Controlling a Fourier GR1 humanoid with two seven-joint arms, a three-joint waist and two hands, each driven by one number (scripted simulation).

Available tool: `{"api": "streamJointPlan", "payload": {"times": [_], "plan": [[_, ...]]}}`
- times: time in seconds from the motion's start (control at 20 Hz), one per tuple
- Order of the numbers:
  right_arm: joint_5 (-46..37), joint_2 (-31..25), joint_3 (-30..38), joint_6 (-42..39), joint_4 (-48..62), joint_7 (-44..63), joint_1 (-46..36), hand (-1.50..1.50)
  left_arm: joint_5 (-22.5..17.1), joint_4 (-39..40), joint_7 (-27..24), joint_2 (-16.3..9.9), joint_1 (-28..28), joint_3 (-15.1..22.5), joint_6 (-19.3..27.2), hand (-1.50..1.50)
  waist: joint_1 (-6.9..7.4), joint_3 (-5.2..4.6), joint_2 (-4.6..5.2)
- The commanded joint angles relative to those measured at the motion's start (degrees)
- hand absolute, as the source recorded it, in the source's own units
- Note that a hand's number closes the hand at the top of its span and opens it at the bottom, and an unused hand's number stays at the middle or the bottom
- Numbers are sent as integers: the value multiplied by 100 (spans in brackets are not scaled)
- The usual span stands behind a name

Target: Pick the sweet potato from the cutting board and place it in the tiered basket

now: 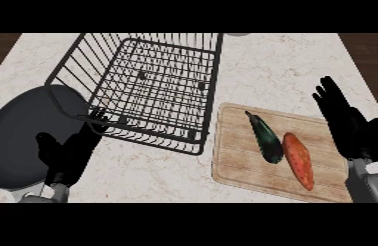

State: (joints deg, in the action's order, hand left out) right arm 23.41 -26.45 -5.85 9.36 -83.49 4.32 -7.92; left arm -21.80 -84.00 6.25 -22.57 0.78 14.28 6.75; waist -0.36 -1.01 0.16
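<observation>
The sweet potato (pixel 299 161) lies on the cutting board (pixel 238 160) touching a dark eggplant (pixel 266 138), and the right hand (pixel 341 121) waits beside it, fingers spread, probably to grab it for the tiered basket (pixel 151 85).

- Even, fairly bright light on the pale counter (pixel 280 65).
- Soft shadow lies under the wire basket (pixel 159 85), toward its near edge.
- No glare.

Pale speckled marble counter (pixel 295 70)
</observation>
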Motion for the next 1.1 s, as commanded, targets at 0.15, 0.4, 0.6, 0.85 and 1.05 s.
{"api": "streamJointPlan", "payload": {"times": [0.15,0.4,0.6,0.85,1.05], "plan": [[-557,661,-544,387,190,237,-748,-150,666,373,-986,326,445,129,-62,0,78,96,1],[-1028,1344,-961,1002,658,311,-933,-150,731,560,-1188,467,771,205,-230,0,55,99,14],[-1318,1399,-986,1120,112,-360,-827,-150,639,280,-1130,366,643,47,-296,0,13,99,-31],[-2105,122,-1296,869,-888,742,-882,-150,713,628,-1274,440,626,-6,-280,0,-121,82,-63],[-2768,-1290,-1593,36,-1013,1929,-1198,-150,687,646,-1365,402,360,-26,-295,0,-245,30,-129]]}}
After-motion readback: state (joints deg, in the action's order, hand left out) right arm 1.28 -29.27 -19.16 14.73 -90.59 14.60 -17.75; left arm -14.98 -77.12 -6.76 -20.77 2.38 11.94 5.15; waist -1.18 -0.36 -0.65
